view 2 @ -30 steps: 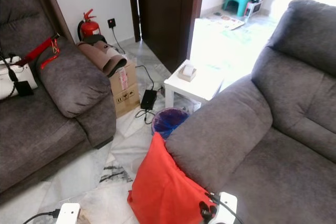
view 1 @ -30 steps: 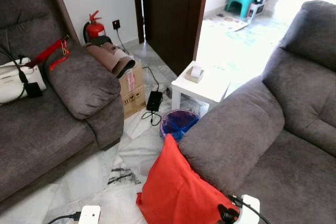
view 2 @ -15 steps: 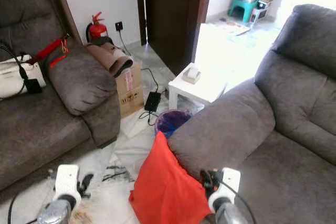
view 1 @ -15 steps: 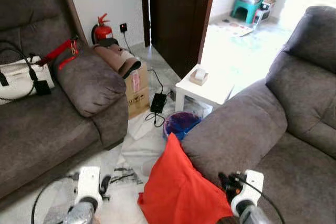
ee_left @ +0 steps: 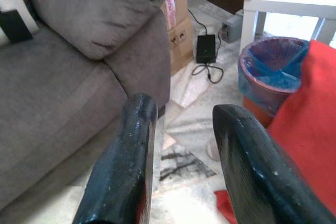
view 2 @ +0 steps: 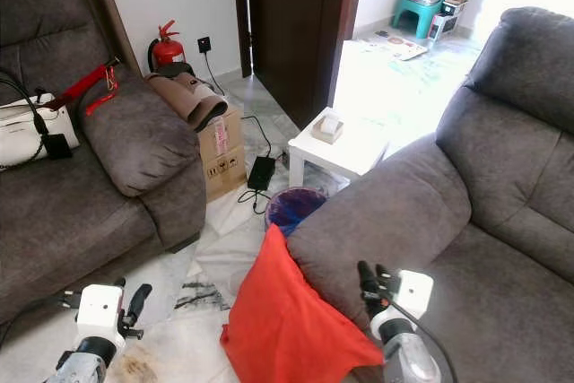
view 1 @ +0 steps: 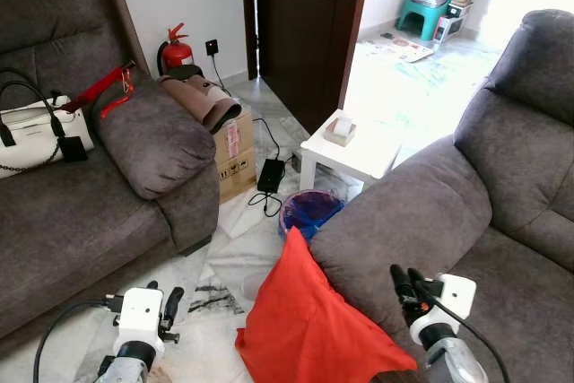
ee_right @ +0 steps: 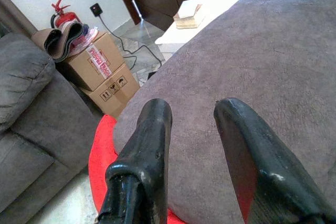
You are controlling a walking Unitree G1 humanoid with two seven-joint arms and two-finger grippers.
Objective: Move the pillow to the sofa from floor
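Both grippers are seen low in the frame with fingers parted and nothing held. At the lower left of the head view, the left gripper [view 1: 169, 304] is held above the pale marble floor [view 1: 229, 253], its two black fingers [ee_left: 123, 171] spread with a clear gap between them. At the lower right, the right gripper [view 1: 405, 286] is raised over the armrest of the right-hand sofa [view 1: 421, 213], and its fingers [ee_right: 144, 156] are likewise apart, empty, pointed across the grey upholstery.

The red pillow [view 1: 309, 325] is found at the lower centre, standing on the floor and leaned against the front of that sofa's armrest, between the two grippers and touched by neither. Just behind its upper corner a small bin [view 1: 308, 211] lined with a blue bag is seen, and beyond that a white side table [view 1: 354, 150]. On the left side of the frame a second grey sofa [view 1: 90, 213] is occupied by a white handbag [view 1: 36, 136]. A cardboard box [view 1: 235, 150] is placed beside its armrest, and a red fire extinguisher [view 1: 176, 49] is stood against the wall in the upper left.
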